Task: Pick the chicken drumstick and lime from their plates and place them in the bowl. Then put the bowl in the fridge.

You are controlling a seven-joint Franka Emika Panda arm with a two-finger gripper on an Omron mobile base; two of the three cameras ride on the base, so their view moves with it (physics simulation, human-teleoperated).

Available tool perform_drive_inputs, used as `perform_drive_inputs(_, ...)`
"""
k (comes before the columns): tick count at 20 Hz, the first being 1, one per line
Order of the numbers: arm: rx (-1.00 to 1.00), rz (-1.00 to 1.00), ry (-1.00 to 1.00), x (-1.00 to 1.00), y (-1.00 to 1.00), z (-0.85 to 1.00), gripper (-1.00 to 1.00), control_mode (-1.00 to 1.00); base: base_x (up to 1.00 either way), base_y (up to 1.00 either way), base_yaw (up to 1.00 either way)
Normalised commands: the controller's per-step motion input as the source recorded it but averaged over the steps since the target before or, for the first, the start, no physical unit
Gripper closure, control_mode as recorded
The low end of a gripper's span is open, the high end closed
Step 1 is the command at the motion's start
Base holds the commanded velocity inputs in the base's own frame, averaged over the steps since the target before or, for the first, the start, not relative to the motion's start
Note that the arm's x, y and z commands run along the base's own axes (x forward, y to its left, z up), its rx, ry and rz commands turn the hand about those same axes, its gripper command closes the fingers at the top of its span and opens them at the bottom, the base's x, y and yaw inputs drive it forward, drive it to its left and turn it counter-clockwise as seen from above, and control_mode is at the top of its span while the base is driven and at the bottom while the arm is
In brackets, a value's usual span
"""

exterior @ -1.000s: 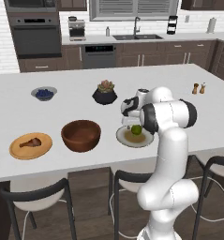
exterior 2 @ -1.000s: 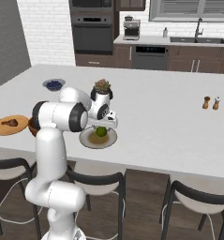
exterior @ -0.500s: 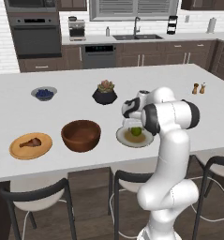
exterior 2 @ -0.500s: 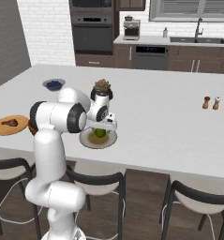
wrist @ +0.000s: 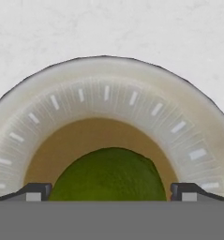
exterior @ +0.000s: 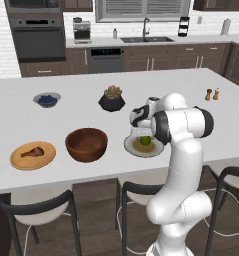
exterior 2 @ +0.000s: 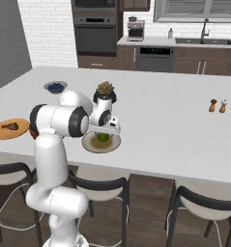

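Note:
The green lime (exterior: pixel 145 141) rests in the middle of the pale grey plate (exterior: pixel 157 149) near the island's front edge. My gripper (exterior: pixel 143 137) points straight down over it, open, one fingertip (wrist: pixel 36 191) on each side of the lime (wrist: pixel 106 176) without touching it. The reddish-brown bowl (exterior: pixel 86 144) stands just left of that plate. Further left, the brown chicken drumstick (exterior: pixel 33 151) lies on the orange-tan wooden plate (exterior: pixel 21 161). A tall grey face (exterior 2: pixel 6 43) rises at the far left; I cannot tell whether it is the fridge.
Behind the bowl stand a black succulent pot (exterior: pixel 111 100) and a small grey-blue bowl of blueberries (exterior: pixel 46 99). Salt and pepper shakers (exterior: pixel 212 94) sit at the far right. Dark stools (exterior: pixel 38 210) line the island's near side.
The hand has come down a little closer to the lime, with its jaws still wide. Nothing else has moved.

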Motion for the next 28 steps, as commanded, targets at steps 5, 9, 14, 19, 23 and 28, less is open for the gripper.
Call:
perform_drive_inputs(5,0.00,0.00,0.00,0.00,0.00,0.00,1.00,-1.00,0.00,0.00,0.00)
perform_drive_inputs(9,0.00,0.00,0.00,0.00,0.00,0.00,1.00,-1.00,0.00,0.00,0.00)
perform_drive_inputs(14,0.00,0.00,0.00,0.00,0.00,0.00,1.00,-1.00,0.00,0.00,0.00)
perform_drive_inputs(19,0.00,0.00,0.00,-0.04,0.00,0.00,1.00,-1.00,0.00,0.00,0.00)
perform_drive_inputs(23,0.00,0.00,-0.10,-0.55,0.02,0.32,1.00,-1.00,0.00,0.00,0.00)
perform_drive_inputs(28,0.00,0.00,-0.05,-0.57,0.18,0.95,1.00,-1.00,0.00,0.00,0.00)
